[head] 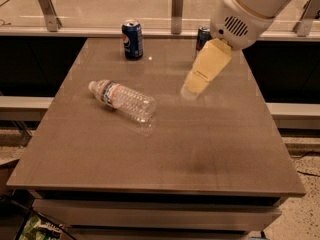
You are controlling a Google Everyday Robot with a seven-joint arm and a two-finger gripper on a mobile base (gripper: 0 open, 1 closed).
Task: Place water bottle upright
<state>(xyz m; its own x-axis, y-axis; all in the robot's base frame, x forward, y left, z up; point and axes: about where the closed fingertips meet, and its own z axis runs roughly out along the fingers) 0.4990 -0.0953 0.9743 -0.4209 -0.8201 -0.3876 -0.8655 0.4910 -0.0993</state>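
The water bottle point(122, 100) lies on its side on the brown table point(165, 154), left of the middle. It is clear and ribbed, with its white cap pointing to the far left and its label band near the cap. My gripper point(192, 90), cream-coloured and pointing down to the left, hangs over the table to the right of the bottle's base. It is apart from the bottle and holds nothing.
A dark blue soda can point(132, 39) stands at the back of the table. A slim energy drink can point(202, 35) stands at the back right, partly hidden behind my arm point(250, 9). A ledge with metal posts point(177, 11) runs behind the table.
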